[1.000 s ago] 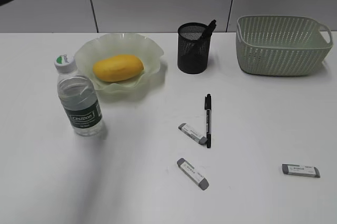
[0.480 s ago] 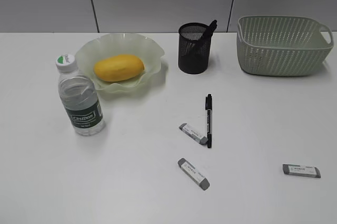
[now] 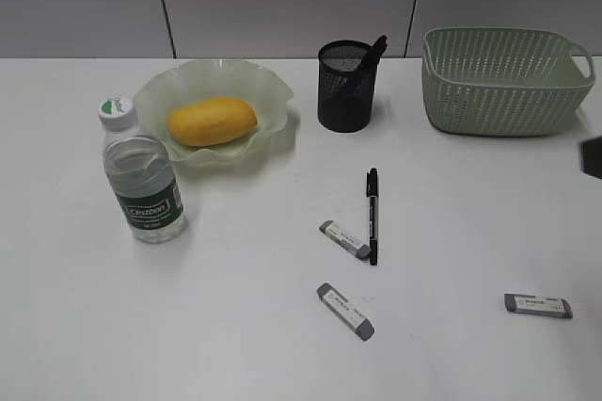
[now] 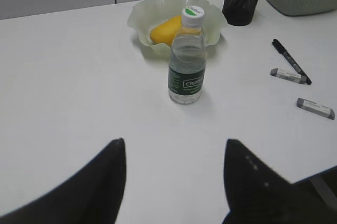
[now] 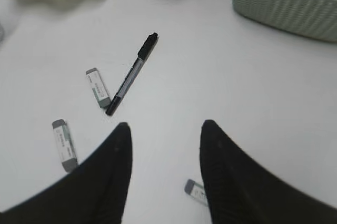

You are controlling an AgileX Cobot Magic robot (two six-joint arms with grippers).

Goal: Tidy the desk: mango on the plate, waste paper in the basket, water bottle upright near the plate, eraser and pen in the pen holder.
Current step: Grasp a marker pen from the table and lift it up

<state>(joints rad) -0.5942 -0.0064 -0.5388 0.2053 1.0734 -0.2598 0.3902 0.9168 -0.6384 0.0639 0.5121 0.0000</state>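
The right gripper (image 5: 164, 176) hangs above the desk (image 3: 235, 326) with its two dark fingers spread apart and nothing between them; below it lie a black pen (image 5: 130, 74) and three grey-and-white erasers, one eraser (image 5: 98, 88) just beside the pen's near end, a second eraser (image 5: 63, 144) nearer and to the left, and a third eraser (image 5: 195, 191) partly hidden by the right finger. In the exterior view only a dark sliver of this arm shows at the right edge. The left gripper (image 4: 174, 182) is likewise spread wide and holds nothing, over bare white tabletop on the left of the scene, well apart from the water bottle (image 4: 186, 56). The bottle stands upright with its white cap on, just near and left of the plate (image 3: 273, 90), whose ruffled rim it almost touches. The mango (image 3: 212, 121) lies in the middle of the plate. To the right of the plate stands the black mesh pen holder (image 3: 345, 86) with a dark pen leaning out of it, and farther right, at the far right of the desk, sits the pale green basket (image 3: 503, 81); it looks empty.
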